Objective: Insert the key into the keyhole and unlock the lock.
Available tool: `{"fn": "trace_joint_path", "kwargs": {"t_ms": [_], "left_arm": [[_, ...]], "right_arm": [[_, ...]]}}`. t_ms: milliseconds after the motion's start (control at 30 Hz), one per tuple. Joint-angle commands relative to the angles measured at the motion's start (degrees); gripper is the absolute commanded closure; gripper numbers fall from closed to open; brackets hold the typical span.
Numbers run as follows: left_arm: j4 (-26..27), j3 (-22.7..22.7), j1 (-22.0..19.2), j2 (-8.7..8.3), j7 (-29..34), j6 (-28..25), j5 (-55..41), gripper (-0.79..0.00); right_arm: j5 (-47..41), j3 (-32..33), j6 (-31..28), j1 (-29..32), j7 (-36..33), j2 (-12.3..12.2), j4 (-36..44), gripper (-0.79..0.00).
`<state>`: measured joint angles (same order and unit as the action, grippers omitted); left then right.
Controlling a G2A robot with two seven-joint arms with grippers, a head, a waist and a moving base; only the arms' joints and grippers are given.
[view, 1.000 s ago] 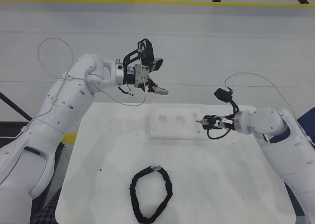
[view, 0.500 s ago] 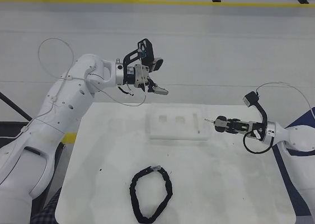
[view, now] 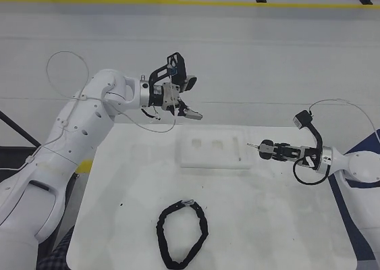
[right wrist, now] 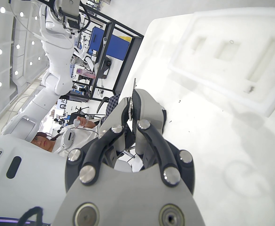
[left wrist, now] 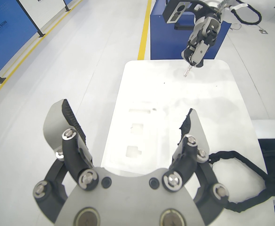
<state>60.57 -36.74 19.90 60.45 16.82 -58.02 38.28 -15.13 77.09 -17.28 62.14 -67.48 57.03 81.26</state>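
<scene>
You cannot make out the keyhole. The lock (view: 181, 233) lies as a black sleeved loop on the near part of the table (view: 284, 223), and the small metal piece at its far side is too small to read. In the left wrist view the loop lies near the table's edge and partly behind that arm's own linkage.

The key (view: 251, 145) shows as a thin bright blade poking from the right gripper (view: 260, 147), which is clamped on it. The key's head is hidden between the pads. It hangs over the table just beside the foam tray (view: 210, 150), well apart from the lock.

The table is white with rounded corners, on a pale grey floor with a yellow line (left wrist: 147, 19) across it. A blue cabinet (left wrist: 161, 31) stands behind the right arm. The tray has three shallow recesses and sits between the two grippers. The left gripper (view: 193, 113) hovers near the table's far edge, fingers spread wide, holding nothing.
</scene>
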Motion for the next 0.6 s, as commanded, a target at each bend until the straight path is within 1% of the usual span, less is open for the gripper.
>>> {"fn": "trace_joint_path", "kwargs": {"t_ms": [0,167,333,433,567], "left_arm": [[0.48,0.2,1.29,-0.53,0.77,0.02,-0.61,-0.785],[2.34,2.04,3.9,-1.64,1.48,0.02,-5.54,-0.785],[5.4,5.7,5.04,-2.8,1.89,0.02,-4.59,-0.785],[7.1,8.94,5.34,-3.77,0.72,0.02,-2.48,-0.785],[9.71,15.92,3.87,-5.17,-0.22,0.02,1.33,-0.785]], "right_arm": [[0.0,0.0,0.0,0.0,0.0,0.0,0.0,0.0],[0.0,0.0,0.0,0.0,0.0,0.0,0.0,0.0],[0.0,0.0,0.0,0.0,0.0,0.0,0.0,0.0],[0.0,0.0,0.0,0.0,0.0,0.0,0.0,0.0],[0.0,0.0,0.0,0.0,0.0,0.0,0.0,0.0]]}}
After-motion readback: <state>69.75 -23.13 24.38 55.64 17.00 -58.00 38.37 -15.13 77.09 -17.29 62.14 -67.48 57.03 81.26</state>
